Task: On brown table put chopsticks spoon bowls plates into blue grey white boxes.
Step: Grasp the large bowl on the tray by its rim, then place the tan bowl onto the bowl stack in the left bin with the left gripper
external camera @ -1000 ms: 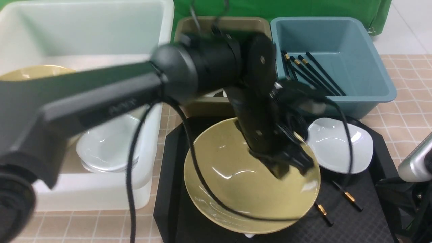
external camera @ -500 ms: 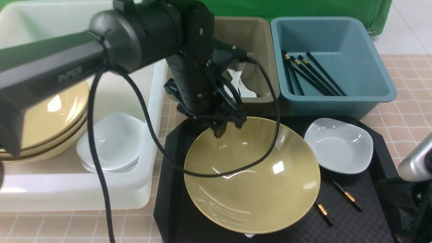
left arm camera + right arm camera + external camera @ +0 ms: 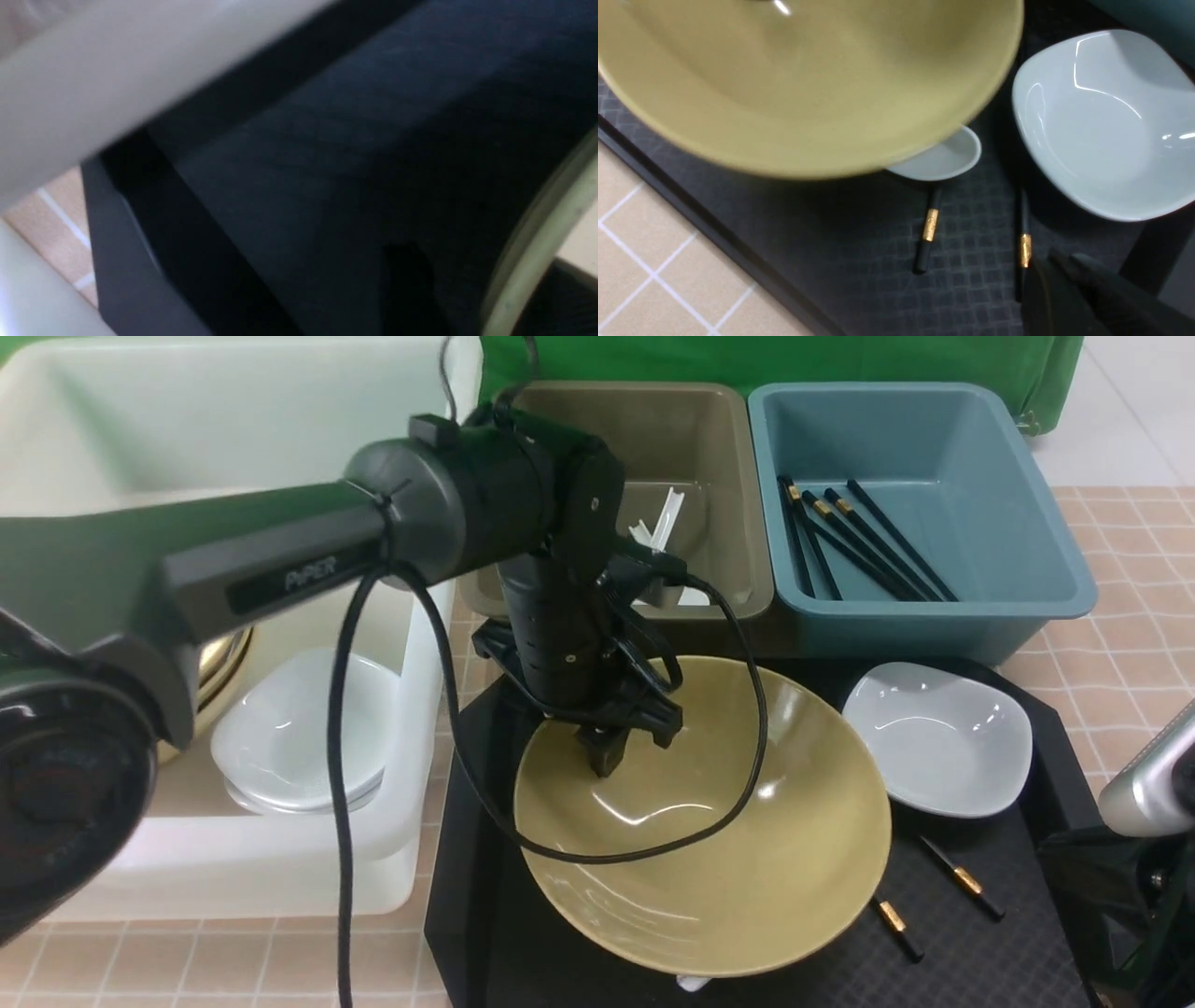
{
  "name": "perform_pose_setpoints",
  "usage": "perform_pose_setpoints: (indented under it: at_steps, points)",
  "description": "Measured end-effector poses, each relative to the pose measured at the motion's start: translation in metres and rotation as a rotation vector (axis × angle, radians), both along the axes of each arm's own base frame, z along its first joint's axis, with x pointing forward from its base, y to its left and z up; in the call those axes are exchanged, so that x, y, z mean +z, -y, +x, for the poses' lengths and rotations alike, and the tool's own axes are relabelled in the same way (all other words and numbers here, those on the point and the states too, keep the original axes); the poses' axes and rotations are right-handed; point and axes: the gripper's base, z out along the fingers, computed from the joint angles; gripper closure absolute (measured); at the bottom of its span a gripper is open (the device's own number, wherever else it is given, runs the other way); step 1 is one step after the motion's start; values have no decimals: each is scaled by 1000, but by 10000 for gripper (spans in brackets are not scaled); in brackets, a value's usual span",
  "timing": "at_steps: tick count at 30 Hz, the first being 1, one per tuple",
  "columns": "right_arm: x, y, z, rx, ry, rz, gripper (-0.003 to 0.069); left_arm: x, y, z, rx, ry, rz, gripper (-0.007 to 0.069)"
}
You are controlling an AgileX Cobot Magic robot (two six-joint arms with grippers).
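The big yellow bowl [image 3: 728, 859] sits on the black tray [image 3: 476, 915], and the left jaws are down at its far-left rim, one dark finger [image 3: 607, 761] inside the lip. Whether they pinch the rim or stand apart I cannot tell. The wrist covers the other side, and the left wrist view is a blur of dark tray with a sliver of pale rim [image 3: 528, 261]. From those jaws the bowl spreads toward the robot and rightwards, its near edge overhanging something small and white [image 3: 943, 158], a scoop or a dish, hard to say. Well right of the left jaws lies a white plate [image 3: 938, 737], a narrow gap between its rim and the bowl's. Two chopsticks [image 3: 962, 877] poke out from beneath those rims. The right jaws hang just beside the gold band of one, looking pressed together and empty, cut off at the corner of the right wrist view. Beyond the left jaws stands the grey box [image 3: 709, 448], its white spoons [image 3: 667, 518] half hidden. Right of that, the blue box [image 3: 1027, 523] holds more chopsticks [image 3: 859, 537]. Left of the jaws the white tub [image 3: 280, 429] crowds the tray, holding stacked plates [image 3: 299, 737] and a bowl edge [image 3: 224, 672] behind the left arm [image 3: 280, 569]. Tabletop [image 3: 1120, 569] shows at the far right.
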Motion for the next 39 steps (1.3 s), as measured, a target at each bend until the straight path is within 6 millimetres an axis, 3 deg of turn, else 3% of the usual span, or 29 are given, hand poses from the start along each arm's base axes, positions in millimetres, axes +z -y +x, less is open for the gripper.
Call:
perform_pose_setpoints:
  at_steps: [5, 7, 9, 17, 20, 21, 24, 26, 30, 32, 36, 39]
  points:
    - [0, 0, 0, -5, -3, 8, 578, 21, -1, -5, 0, 27, -42, 501]
    - [0, 0, 0, -7, -4, 9, 575, 45, -3, -11, -13, 81, -91, 585]
    - [0, 0, 0, -9, -5, 12, 572, 65, -5, -16, -24, 138, -137, 613]
    - [-1, 0, -1, -8, -16, 13, 566, 138, -17, -45, -78, 310, -310, 615]
    - [-2, 0, -2, -4, -32, 9, 561, 173, -38, -59, -61, 396, -352, 615]
    - [-2, 0, -2, -4, -32, 9, 561, 175, -42, -59, -53, 402, -352, 615]
    - [-3, 0, -3, 2, -52, 4, 559, 203, -86, -64, 40, 494, -341, 615]
    - [-3, 0, -4, 3, -56, 3, 558, 217, -126, -61, 152, 555, -309, 615]
    - [-3, 0, -3, 2, -55, 4, 555, 223, -209, -52, 446, 617, -244, 615]
    - [-3, 0, -3, -2, -50, 8, 552, 218, -253, -51, 626, 616, -234, 615]
    - [-2, -1, -2, -8, -42, 15, 551, 192, -309, -60, 872, 564, -242, 615]
    - [-1, -1, -2, -13, -43, 30, 549, 163, -340, -67, 1008, 542, -224, 615]
